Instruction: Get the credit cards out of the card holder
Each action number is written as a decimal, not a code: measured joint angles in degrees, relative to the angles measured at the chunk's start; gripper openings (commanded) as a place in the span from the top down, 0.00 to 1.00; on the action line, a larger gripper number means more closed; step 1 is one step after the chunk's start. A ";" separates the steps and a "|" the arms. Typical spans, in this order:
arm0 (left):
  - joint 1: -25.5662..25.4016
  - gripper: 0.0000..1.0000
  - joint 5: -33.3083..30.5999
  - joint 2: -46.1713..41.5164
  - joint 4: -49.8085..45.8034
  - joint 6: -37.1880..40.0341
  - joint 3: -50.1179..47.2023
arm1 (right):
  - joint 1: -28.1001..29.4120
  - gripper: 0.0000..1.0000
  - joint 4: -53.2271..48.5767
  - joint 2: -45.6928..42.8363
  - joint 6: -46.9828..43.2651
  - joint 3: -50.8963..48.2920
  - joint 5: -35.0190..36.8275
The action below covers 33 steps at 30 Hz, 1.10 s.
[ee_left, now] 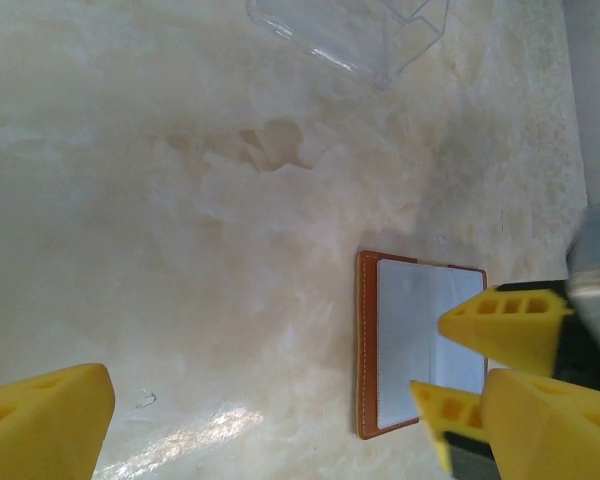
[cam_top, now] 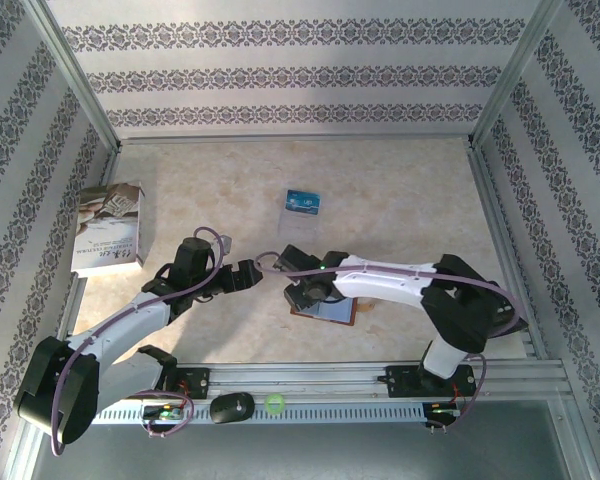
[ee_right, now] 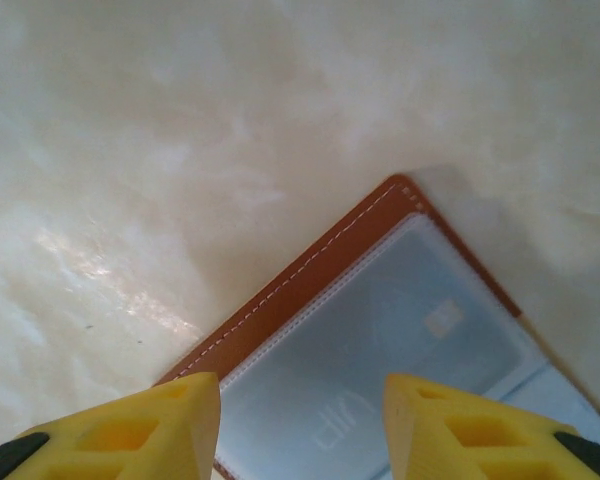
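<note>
Right wrist: right pincer [ee_right: 302, 385], fingers apart, is hovering over the unfolded reddish-brown leather card holder [ee_right: 300, 268]; left pincer [ee_left: 298, 385] is gaping wide out of view.

card holder [cam_top: 332, 314] overhung (right arm [cam_top: 390, 280]), left open

We see the left arm [cam_top: 130, 320] stretched from its base at the near left toward the centre, with the forearm low and angled right. The left gripper [cam_top: 252, 274] points right with its jaws wide apart. Its yellow fingers [ee_left: 42, 425] sit at the two lower corners of its wrist view. The right arm [cam_top: 400, 282] folds at a raised elbow, and its white forearm runs left. The right gripper [ee_right: 302, 392] points down, jaws apart. The two grippers are near each other, not touching.
</note>
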 measured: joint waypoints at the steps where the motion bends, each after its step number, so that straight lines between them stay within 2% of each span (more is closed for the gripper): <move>1: 0.00 0.07 0.04 0.00 -0.02 0.00 0.00 | 0.63 0.53 -0.31 1.20 0.11 0.26 0.61; 7: -0.02 0.10 0.31 0.02 0.68 0.00 -0.44 | 2.34 0.57 -1.68 3.13 0.39 0.48 3.02; 11: 0.00 0.13 0.94 0.83 1.36 0.00 -0.46 | 2.34 0.65 -1.64 3.41 0.28 0.48 3.30; 20: -0.15 0.28 2.43 3.04 2.95 -0.28 -0.46 | 2.34 1.00 1.70 3.72 -1.05 -0.24 2.12; 26: -3.67 0.35 1.81 5.75 4.98 -0.92 -0.46 | 2.25 1.00 7.48 2.58 -2.40 -2.36 -2.03; 29: -6.86 0.45 0.46 6.88 7.37 -1.57 -0.44 | 1.68 1.00 9.79 -0.20 -2.45 -5.90 -3.34; 31: -9.20 0.59 0.17 8.55 8.98 -1.81 -0.42 | 1.29 1.00 12.70 -2.49 -2.38 -9.05 -4.63; 33: -11.10 0.68 0.24 10.73 10.32 -1.97 -0.42 | 1.03 1.00 16.94 -4.76 -2.12 -12.04 -6.03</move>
